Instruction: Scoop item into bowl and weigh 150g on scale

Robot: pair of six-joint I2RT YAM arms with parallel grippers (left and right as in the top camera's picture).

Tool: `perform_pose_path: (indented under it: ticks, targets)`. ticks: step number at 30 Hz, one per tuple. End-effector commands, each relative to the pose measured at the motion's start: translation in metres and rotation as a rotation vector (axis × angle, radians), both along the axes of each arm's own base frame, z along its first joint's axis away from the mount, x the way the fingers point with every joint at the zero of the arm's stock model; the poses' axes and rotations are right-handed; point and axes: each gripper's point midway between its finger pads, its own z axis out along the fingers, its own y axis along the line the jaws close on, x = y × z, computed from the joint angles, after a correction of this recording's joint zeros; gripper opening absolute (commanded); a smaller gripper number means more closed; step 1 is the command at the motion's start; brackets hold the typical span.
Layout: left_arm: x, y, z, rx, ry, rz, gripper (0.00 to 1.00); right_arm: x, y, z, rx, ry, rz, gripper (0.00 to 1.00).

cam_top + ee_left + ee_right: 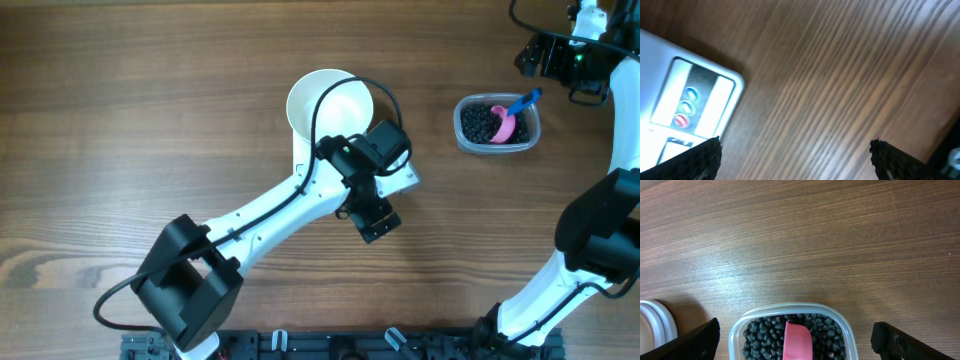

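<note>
While the bowl [330, 100] sits empty, step in hand: most likely the left arm's reach for the scale's buttons; nothing weighed yet.
Left gripper [796, 142]: jaws spread wide, nothing between them; over bare table [150, 80], at 6 o'clock of the scale [695, 100], display end just beside one finger.
Right gripper [795, 330]: jaws released, empty, hanging above the tub [737, 330].
Item: black beans [765, 335] heaped in the clear tub, at 3 o'clock of the bowl, well apart.
Scoop: pink scoop [505, 122] lies in the beans, blue handle [527, 99] poking out toward 1 o'clock.
Bowl and scale: bowl at the scale's 11 o'clock end; the left arm [270, 215] hides whether it rests on the platform.
Doing the scoop pick-up well: close on the blue handle, not the pink cup; square the jaws across it; lift level. Left arm wants to be clear of the scale for the weighing, so nothing leans on it.
Risk: beads roll; an overfull scoop spills on the crossing.
</note>
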Motion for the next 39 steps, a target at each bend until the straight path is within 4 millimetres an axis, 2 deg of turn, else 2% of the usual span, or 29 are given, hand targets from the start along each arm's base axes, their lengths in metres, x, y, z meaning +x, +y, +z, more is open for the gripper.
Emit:
perform_pose_path:
  ticks: [1,6,8,14,22,27,32,39]
  targets:
    - [0.018,0.012,-0.004,0.021,-0.037,-0.042,1.00,0.004,-0.006,0.003,-0.008,-0.012,-0.013,1.00]
    - [0.028,0.013,-0.020,0.046,-0.040,-0.028,1.00,0.004,-0.006,0.003,-0.008,-0.012,-0.013,1.00]
    - [0.023,0.016,-0.025,0.063,-0.003,0.012,1.00,0.004,-0.006,0.003,-0.008,-0.012,-0.013,1.00]
    - [0.015,0.027,-0.046,0.110,0.070,-0.047,1.00,0.004,-0.006,0.003,-0.008,-0.012,-0.013,1.00]
    - [0.023,0.022,-0.055,0.098,0.056,-0.043,1.00,0.004,-0.006,0.003,-0.008,-0.012,-0.013,1.00]
    - [0.024,0.025,-0.072,0.134,0.071,-0.042,1.00,0.004,-0.006,0.003,-0.008,-0.012,-0.013,1.00]
    - [0.032,0.023,-0.074,0.121,0.049,-0.032,1.00,0.004,-0.006,0.003,-0.008,-0.012,-0.013,1.00]
    - [0.045,0.037,-0.075,0.157,0.018,0.001,1.00,0.004,-0.006,0.003,-0.008,-0.012,-0.013,1.00]
